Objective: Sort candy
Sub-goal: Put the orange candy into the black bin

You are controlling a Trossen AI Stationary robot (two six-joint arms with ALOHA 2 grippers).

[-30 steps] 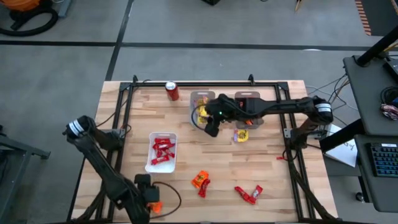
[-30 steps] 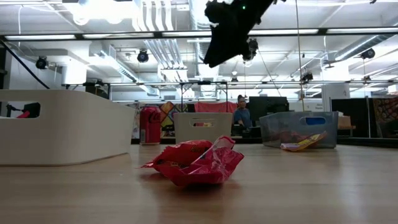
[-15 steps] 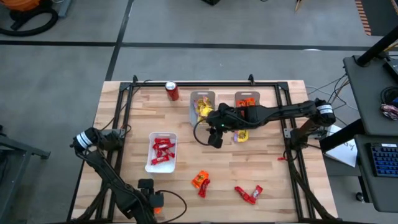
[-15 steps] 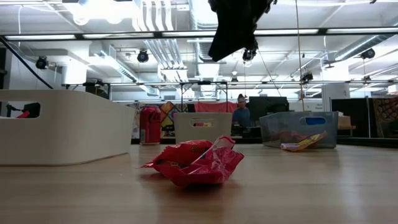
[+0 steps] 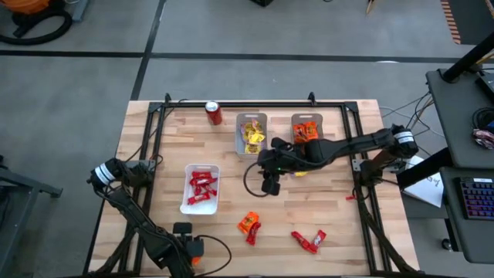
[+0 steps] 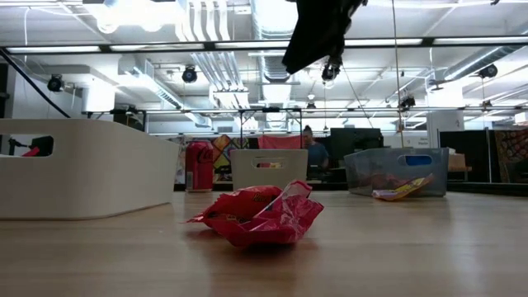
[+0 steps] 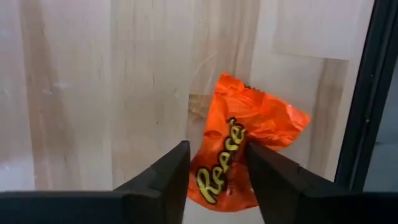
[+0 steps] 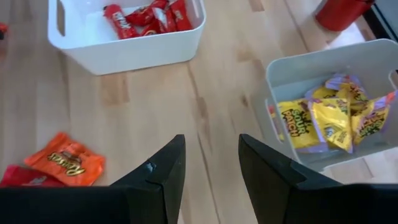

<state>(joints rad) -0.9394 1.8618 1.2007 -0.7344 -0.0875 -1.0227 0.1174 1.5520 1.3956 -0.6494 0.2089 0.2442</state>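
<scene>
The candy is small wrapped packets. Red ones fill a white tray [image 5: 201, 188], yellow ones a grey tray [image 5: 252, 133], orange ones a third tray [image 5: 306, 129]. Loose on the table lie orange packets [image 5: 248, 224], red packets [image 5: 309, 241] and a yellow packet [image 5: 299, 168]. My left gripper [image 7: 217, 180] points down at the near left edge, closing on an orange packet [image 7: 245, 143]. My right gripper [image 8: 211, 177] hangs open and empty above the table's middle [image 5: 268, 184]. My left gripper has the orange packet's near end [image 7: 217, 186] between its two fingers, one on each long side. The fingers come from above, pointing down. The packet lies flat on the table, and its far end spreads out beyond the fingertips.
A red soda can [image 5: 214, 113] stands at the far edge, left of the grey tray. A black frame rail [image 7: 367, 93] runs close beside the orange packet. Bare wood lies between the white tray and the loose packets.
My left gripper has come down to the table at its near left edge. My right gripper has swung away from the yellow tray toward the near edge, staying high above the table.
</scene>
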